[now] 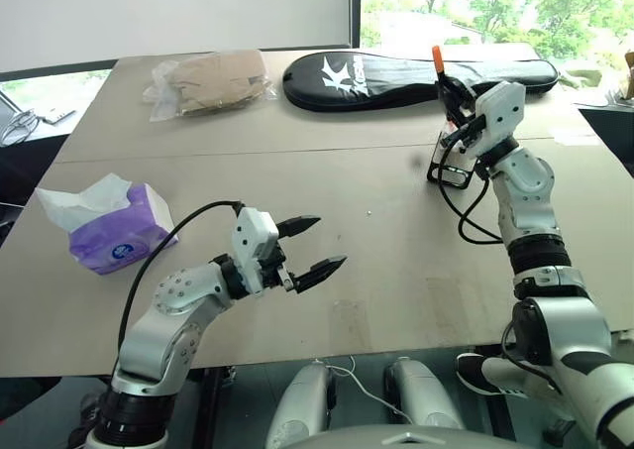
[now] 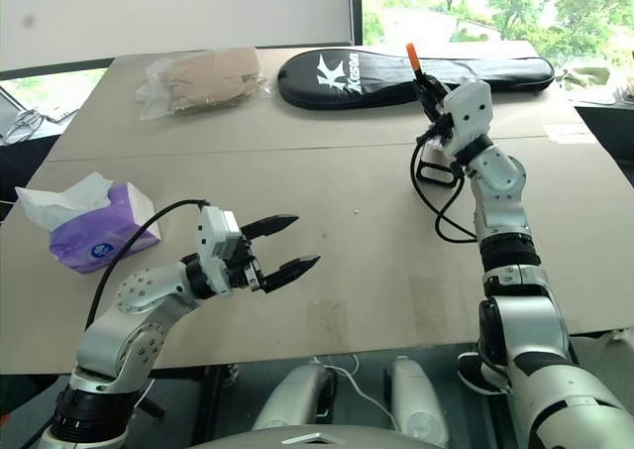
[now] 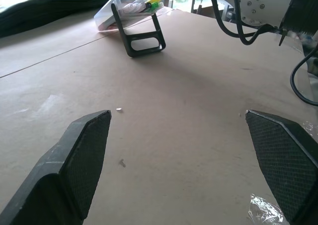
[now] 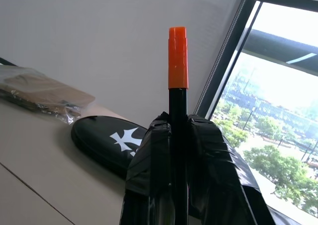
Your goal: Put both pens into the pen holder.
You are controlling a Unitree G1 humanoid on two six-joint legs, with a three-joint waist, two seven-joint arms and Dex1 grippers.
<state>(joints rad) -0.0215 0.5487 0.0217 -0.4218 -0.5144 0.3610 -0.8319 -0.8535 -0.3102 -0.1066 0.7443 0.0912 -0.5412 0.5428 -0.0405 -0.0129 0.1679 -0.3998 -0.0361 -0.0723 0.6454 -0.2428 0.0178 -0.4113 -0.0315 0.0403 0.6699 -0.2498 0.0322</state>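
Closest in, the left gripper (image 1: 315, 245) hangs just above the near part of the big tan board table (image 1: 376, 271), its two black fingers spread wide with nothing between them. Off to the robot's left there's one purple tissue box (image 1: 117, 229) with a white tissue poking out the top. Further out on the right side, the right gripper (image 4: 179, 150) is lifted off the table and tilted upward, clamped tight on one slim black-barrelled marker pen with an orange end (image 1: 437, 59), orange tip sticking straight up past the taped fingers. I count only that one pen outside the holder; can't make out a second loose one anywhere. Right below that raised wrist sits the one small black wire-frame pen holder with a pale top (image 3: 135, 17), on the table, with yellow and green marker caps showing in it. At the far edge are two more things: one clear plastic bag with something tan inside (image 1: 210, 80) on the left and one long black racket bag with white lettering (image 1: 396, 75) beside it.
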